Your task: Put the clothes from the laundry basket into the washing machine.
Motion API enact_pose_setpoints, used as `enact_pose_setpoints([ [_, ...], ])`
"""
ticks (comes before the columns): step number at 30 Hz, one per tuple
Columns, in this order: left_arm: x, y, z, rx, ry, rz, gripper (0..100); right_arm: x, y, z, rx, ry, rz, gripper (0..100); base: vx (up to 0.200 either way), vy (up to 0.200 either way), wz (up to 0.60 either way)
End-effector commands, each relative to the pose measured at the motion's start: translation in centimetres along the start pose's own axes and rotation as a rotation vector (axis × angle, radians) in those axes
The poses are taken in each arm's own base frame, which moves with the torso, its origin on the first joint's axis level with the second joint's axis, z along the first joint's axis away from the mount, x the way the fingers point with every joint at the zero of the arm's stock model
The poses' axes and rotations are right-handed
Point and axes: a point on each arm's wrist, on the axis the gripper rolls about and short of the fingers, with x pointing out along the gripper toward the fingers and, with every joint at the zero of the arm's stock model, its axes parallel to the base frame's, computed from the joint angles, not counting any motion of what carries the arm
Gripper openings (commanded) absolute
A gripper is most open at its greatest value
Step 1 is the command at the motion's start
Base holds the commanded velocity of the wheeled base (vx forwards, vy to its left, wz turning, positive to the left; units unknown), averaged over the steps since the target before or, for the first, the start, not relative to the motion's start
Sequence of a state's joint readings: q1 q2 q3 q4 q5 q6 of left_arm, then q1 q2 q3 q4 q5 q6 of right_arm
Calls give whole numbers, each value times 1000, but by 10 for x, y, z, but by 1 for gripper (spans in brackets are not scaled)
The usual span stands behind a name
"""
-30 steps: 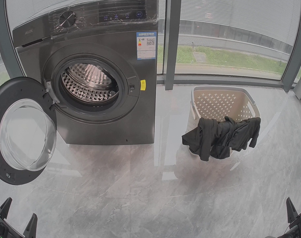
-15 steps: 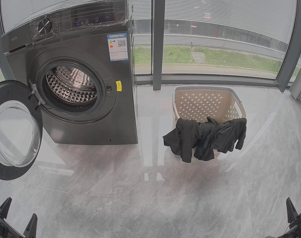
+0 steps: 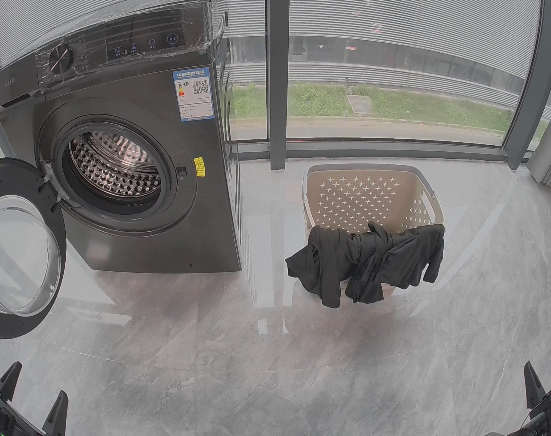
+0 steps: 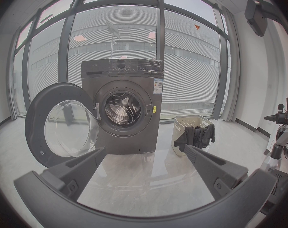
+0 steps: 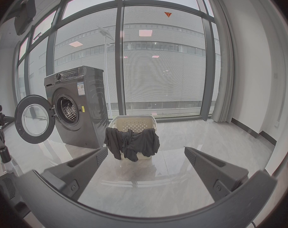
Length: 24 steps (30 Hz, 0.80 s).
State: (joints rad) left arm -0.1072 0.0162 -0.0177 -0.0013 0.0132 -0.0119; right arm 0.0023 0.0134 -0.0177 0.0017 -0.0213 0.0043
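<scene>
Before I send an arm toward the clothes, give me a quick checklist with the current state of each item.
1. Loading path: washing machine door swung open, drum opening unobstructed: ok.
2. Target: dark garment draped over the near rim of the laundry basket, exposed for a grasp: ok.
3. Tool: left gripper open and empty: ok.
4. Tool: right gripper open and empty: ok.
5. Approach: floor between the grippers and the basket free of obstacles: ok.
6. More clothes lower in the basket, behind the garment: cannot tell.
</scene>
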Motion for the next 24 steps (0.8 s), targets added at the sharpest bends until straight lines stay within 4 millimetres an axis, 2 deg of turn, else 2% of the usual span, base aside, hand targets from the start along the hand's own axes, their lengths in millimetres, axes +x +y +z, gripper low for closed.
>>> enact_pose_setpoints([
  [1, 0, 0, -5, 0, 1, 0, 100, 0, 0, -5, 0, 4, 1, 100, 200, 0, 0],
  [8, 0, 0, -5, 3, 1, -1, 100, 0, 0, -5, 0, 4, 1, 100, 200, 0, 0],
  [20, 0, 0, -5, 1, 3, 2, 100, 0, 0, -5, 0, 4, 1, 100, 0, 0, 0],
  [24, 0, 0, -5, -19, 2, 19, 100, 0, 0, -5, 0, 4, 1, 100, 0, -200, 0],
])
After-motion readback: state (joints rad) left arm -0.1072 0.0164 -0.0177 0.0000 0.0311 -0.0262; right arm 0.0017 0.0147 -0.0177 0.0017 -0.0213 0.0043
